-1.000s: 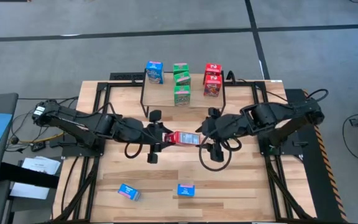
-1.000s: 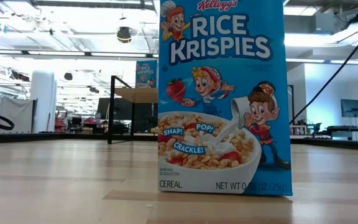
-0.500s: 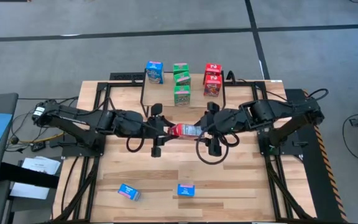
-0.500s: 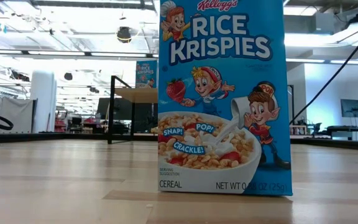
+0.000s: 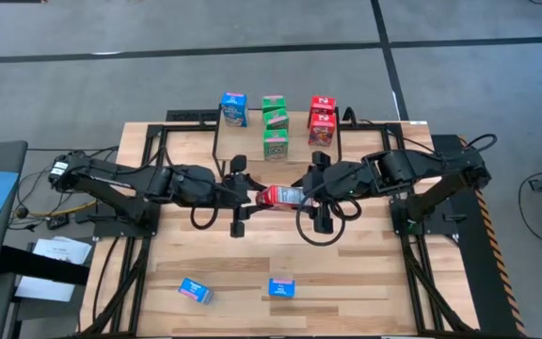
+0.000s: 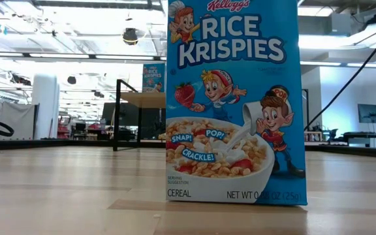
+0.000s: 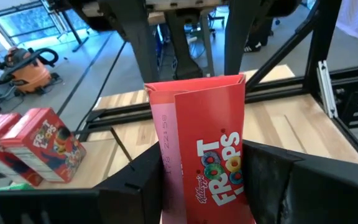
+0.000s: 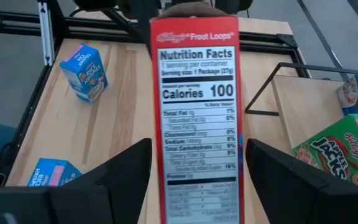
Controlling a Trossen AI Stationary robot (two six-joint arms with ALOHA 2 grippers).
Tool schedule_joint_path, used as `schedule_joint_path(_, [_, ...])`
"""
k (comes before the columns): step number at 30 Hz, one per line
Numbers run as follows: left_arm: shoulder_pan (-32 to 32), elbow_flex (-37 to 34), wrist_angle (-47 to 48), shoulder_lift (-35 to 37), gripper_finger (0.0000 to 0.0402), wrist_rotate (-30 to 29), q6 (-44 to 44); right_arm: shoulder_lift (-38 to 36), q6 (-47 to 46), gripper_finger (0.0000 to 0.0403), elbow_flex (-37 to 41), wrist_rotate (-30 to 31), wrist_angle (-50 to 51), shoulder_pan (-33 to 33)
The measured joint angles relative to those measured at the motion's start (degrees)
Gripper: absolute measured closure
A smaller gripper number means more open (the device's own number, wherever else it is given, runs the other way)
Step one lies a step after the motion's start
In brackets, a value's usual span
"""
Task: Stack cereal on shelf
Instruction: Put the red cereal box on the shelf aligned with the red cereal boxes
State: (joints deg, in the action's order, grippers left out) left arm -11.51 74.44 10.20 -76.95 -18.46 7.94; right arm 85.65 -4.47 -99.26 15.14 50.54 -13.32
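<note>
shifted up the counter [image 5: 252,273] toward the shelf [image 5: 243,141] since a second ago: both tools and the red froot loops box [image 5: 280,195] between them, now just short of the shelf's front edge; little change over the last half second. left tool [image 5: 252,196] pressed tight on one end of the red box, right tool [image 5: 301,196] open around the other end, box lying flat between them over mid-counter.

from above only: on the shelf, a blue box [image 5: 233,109], stacked green boxes [image 5: 274,127] and stacked red boxes [image 5: 321,121]; near the counter's front edge, two more blue boxes, one lying tilted [image 5: 194,290], one further right [image 5: 281,286].

from the left wrist only: froot loops front panel [image 7: 213,168] held between dark fingers [image 7: 135,186], red boxes on the shelf off to one side [image 7: 36,146]. from the right wrist only: nutrition facts panel of the same box [image 8: 196,118], a green apple jacks box [image 8: 337,152], two blue boxes on the wood [image 8: 84,71].

from counter height: neither arm seen, only a blue rice krispies box [image 6: 230,98] standing close and filling mid-frame, shelf with another blue box far behind.

light slatted wood counter on a black frame, grey floor around; bright workshop hall beyond, with ceiling lights and an orange shop vacuum [image 7: 23,62].
</note>
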Motion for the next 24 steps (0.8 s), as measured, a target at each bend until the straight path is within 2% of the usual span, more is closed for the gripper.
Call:
schedule_joint_path(15, [0.09, -0.01, -0.75, 0.0, 0.0246, -0.07, 0.0, 0.0, -1.98, 0.0121, 0.0, -0.04, 0.06, 0.0])
schedule_joint_path(24, [0.09, -0.01, -0.75, 0.0, 0.0246, -0.02, 0.97, 0.0, -1.95, 0.0194, 0.0, -0.07, 0.26, 0.0])
